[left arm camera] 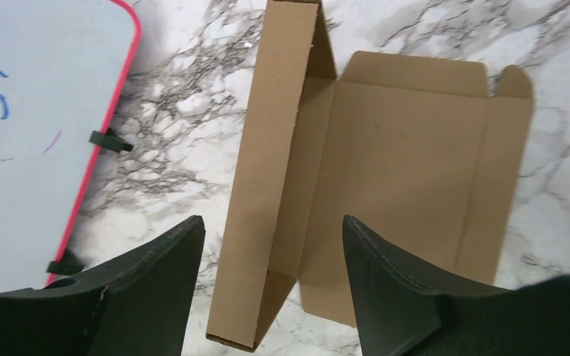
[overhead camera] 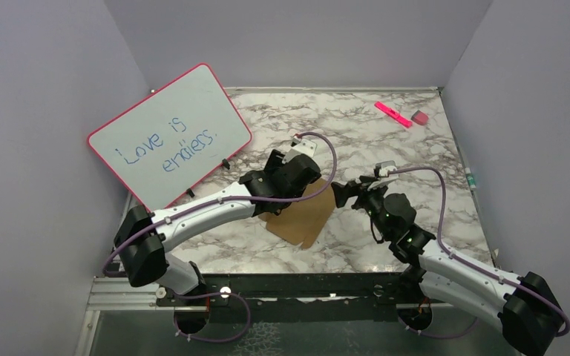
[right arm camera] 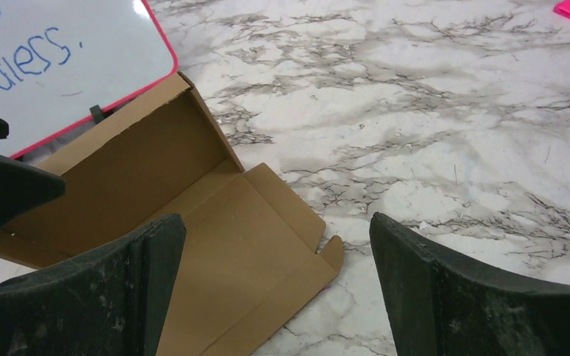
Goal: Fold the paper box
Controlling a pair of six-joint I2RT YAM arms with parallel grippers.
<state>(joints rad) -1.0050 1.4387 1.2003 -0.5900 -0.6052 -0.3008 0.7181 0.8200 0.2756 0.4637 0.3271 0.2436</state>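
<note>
- One paper box (overhead camera: 304,219) lies opened near the middle of the marble table (overhead camera: 430,159), you see: its base is flat and one long side panel stands upright on the whiteboard side.
- Your two grippers bracket it. The left gripper (left arm camera: 271,226) hangs above the raised panel with its jaws apart, gripping nothing. The right gripper (right arm camera: 274,222) is spread wide over the box's right corner, also empty.
- One pink-framed whiteboard (overhead camera: 169,133) leans at far left, its edge near the upright panel.
- One pink marker (overhead camera: 393,113) and one eraser (overhead camera: 419,117) sit close together at the far right.
- Bare marble lies right of the box and beyond it, with walls on three sides.
</note>
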